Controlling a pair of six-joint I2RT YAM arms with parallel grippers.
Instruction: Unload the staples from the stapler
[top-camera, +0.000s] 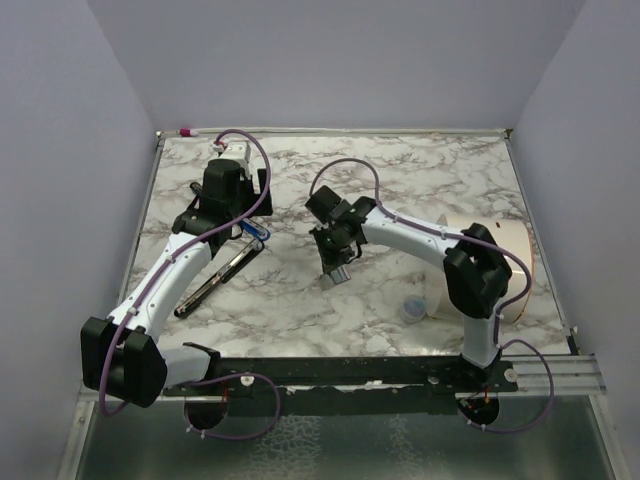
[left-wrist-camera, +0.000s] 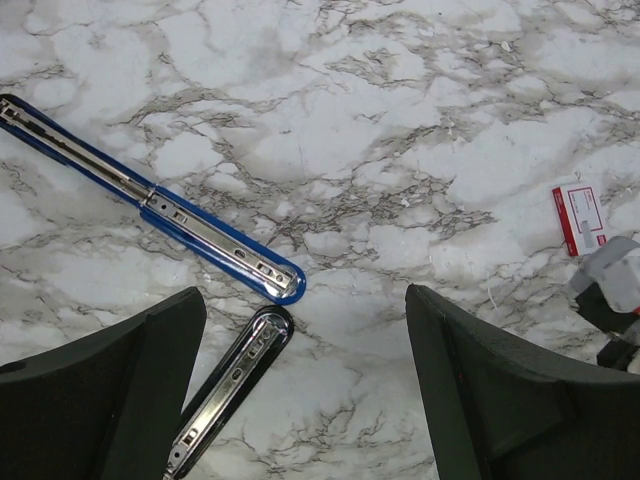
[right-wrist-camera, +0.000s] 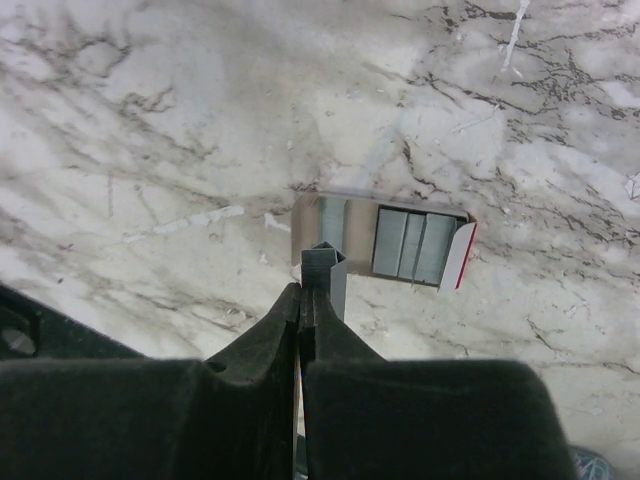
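Observation:
The stapler lies opened out under my left arm: a blue arm with a silvery rail (left-wrist-camera: 150, 200) (top-camera: 255, 230) and a black arm with a silvery plate (left-wrist-camera: 235, 375) (top-camera: 215, 280), their rounded tips close together. My left gripper (left-wrist-camera: 305, 310) (top-camera: 245, 210) hangs open high over the table, well clear of those tips. At mid-table my right gripper (right-wrist-camera: 305, 290) (top-camera: 338, 265) is shut on a short grey strip of staples (right-wrist-camera: 330, 265). It hovers over a small white and red box (right-wrist-camera: 462, 255) (left-wrist-camera: 580, 218) that holds more staple strips (right-wrist-camera: 410, 243).
A pale roll (top-camera: 505, 262) stands at the right beside my right arm, with a small clear bluish piece (top-camera: 413, 308) in front of it. A pink-capped marker (top-camera: 195, 131) lies along the back edge. Grey walls close in the marble table (top-camera: 420, 180).

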